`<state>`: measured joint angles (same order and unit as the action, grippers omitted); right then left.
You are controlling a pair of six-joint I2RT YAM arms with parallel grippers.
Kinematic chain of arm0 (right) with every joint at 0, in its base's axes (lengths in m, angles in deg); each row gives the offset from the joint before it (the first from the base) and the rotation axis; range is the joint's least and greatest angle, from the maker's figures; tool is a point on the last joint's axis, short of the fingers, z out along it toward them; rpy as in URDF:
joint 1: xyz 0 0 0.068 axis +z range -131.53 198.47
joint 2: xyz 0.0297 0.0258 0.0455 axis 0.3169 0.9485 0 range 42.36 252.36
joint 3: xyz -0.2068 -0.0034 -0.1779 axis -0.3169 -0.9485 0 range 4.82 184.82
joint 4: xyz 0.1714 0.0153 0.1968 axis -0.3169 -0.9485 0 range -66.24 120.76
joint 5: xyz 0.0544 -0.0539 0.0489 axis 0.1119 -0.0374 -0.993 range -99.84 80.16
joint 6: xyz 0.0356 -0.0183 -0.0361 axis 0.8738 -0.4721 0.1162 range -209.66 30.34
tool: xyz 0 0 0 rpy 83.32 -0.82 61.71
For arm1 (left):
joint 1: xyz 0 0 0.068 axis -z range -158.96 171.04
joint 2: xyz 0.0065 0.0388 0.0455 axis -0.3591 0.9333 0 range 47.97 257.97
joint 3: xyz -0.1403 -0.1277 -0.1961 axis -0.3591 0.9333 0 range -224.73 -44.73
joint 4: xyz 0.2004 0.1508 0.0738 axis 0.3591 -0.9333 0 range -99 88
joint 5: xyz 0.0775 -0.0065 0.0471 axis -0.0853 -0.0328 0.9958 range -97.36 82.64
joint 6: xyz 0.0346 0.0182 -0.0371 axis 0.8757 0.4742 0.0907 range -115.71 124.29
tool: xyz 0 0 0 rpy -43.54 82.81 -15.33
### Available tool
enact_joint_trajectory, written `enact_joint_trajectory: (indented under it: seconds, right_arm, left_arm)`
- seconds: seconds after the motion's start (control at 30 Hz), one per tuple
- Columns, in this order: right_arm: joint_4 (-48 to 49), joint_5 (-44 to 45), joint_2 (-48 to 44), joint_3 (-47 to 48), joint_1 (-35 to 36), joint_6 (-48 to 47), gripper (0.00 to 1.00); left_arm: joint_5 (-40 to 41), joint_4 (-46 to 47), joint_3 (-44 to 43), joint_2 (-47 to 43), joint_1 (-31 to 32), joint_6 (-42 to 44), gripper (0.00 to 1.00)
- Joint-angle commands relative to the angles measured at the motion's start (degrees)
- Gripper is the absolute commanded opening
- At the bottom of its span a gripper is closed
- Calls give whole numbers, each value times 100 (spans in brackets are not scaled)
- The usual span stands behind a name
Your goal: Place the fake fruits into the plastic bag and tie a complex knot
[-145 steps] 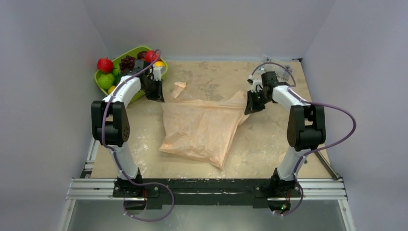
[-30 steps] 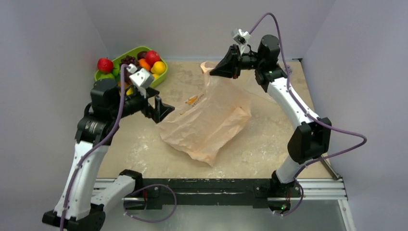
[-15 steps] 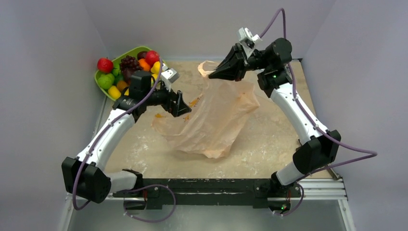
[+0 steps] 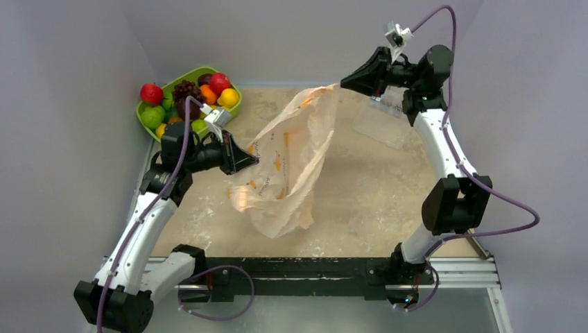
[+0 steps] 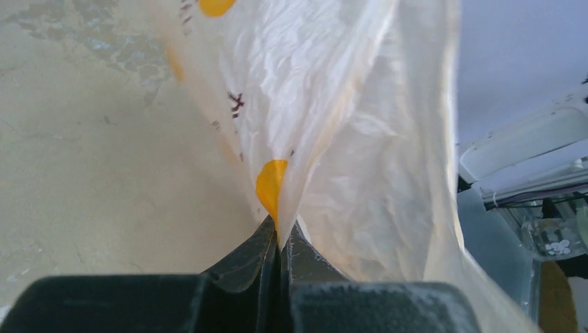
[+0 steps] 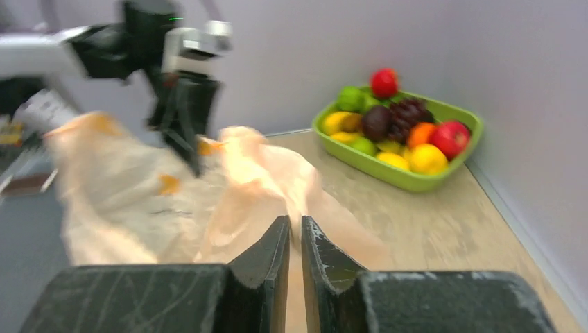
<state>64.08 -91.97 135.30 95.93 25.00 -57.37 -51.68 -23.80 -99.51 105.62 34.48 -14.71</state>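
Left gripper (image 5: 279, 239) pinches the thin crinkly peach-orange plastic bag (image 4: 291, 159) at its 9 o'clock edge, jaws together; right gripper (image 4: 344, 84), jaws a sliver apart, nips its 1 o'clock corner.

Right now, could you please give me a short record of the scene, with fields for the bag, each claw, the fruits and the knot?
bag: plastic bag lifted and stretched between both claws; no fruit seen inside
left claw: left claw shut on a fold of the bag's film, low on its left side
right claw: right claw raised over the far side of the table, pinching the bag's top corner
fruits: fake fruits piled in the green tray, far left corner
knot: not yet tied
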Motion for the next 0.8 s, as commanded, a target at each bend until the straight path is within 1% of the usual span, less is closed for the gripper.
enact_joint_trajectory:
  seconds: [0.0,0.03,0.07,0.13,0.17,0.2,0.23,0.3,0.33,0.37,0.43,0.5,0.57,0.63,0.67,0.77]
  right_arm:
    - [-3118,1019,421,378,-514,-1648,18]
    - [-4073,1480,490,742,-494,-2334,37]
    - [-4475,1692,507,833,-456,-2547,51]
    - [-4856,2200,284,679,-400,-2467,67]
    - [-4862,2312,82,378,-390,-2355,74]
    - [-4819,2384,-209,34,-389,-2261,91]
    - [-4721,2434,-542,-434,-389,-2190,98]
    - [-4248,2465,-1247,-1382,-325,-2073,99]
    - [-3984,2751,-1697,-1844,-223,-2022,99]
    - [-3751,2939,-1942,-2192,-76,-1973,99]
    - [-3695,3268,-2161,-2513,340,-2337,99]
    - [-3745,3570,-2060,-2595,775,-2568,99]
    - [-3775,3516,-1751,-2541,991,-2476,99]
    - [-4216,3803,-1407,-2293,1126,-2436,99]
    - [-4287,3865,-1270,-2260,1130,-2361,99]
    - [-3962,4037,-1073,-2440,1186,-1783,99]
  left_arm:
    - [20,27,134,-330,-38,-1179,0]
    - [137,20,176,-287,-31,-1350,0]
    - [264,65,234,-199,-38,-1537,0]
    - [448,193,290,-48,-63,-1850,0]
    - [504,326,345,9,-83,-2024,0]
    - [472,526,381,84,-100,-2166,0]
    - [442,609,402,164,-111,-2262,0]
    - [285,815,474,254,-109,-2352,0]
    - [212,901,502,282,-105,-2353,0]
    - [131,984,537,296,-104,-2353,0]
    - [-57,1073,547,331,-104,-2308,0]
    - [-222,1113,531,360,-72,-2168,0]
    - [-292,1073,482,353,-17,-2006,0]
    - [-366,1056,426,355,10,-1925,0]
    - [-430,1077,411,353,10,-1893,0]
    - [-472,1062,422,329,14,-1817,0]
